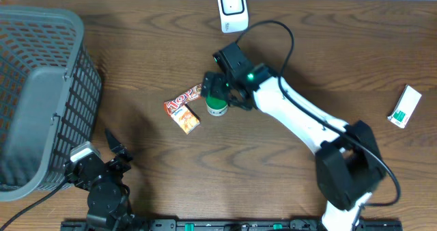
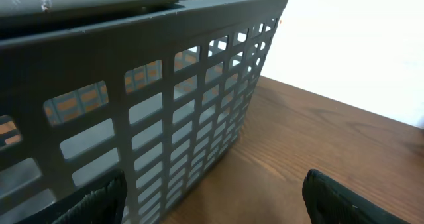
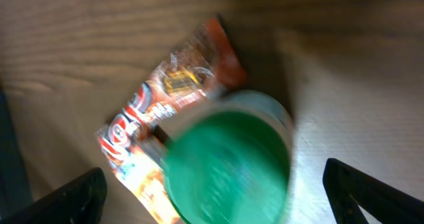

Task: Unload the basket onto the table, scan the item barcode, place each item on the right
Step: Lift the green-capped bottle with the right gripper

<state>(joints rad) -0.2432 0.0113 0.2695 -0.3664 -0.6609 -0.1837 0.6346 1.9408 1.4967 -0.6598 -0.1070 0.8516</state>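
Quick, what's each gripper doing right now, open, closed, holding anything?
Left gripper: open, empty, beside the basket.
Right gripper: open, over the green-lidded container, not gripping it.

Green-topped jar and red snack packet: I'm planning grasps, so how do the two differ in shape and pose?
The green-topped jar is round and stands upright; the red snack packet is flat and long, lying on its side. The jar's top is plain green; the packet is shiny, crinkled and printed. Both rest close together on the wooden table.
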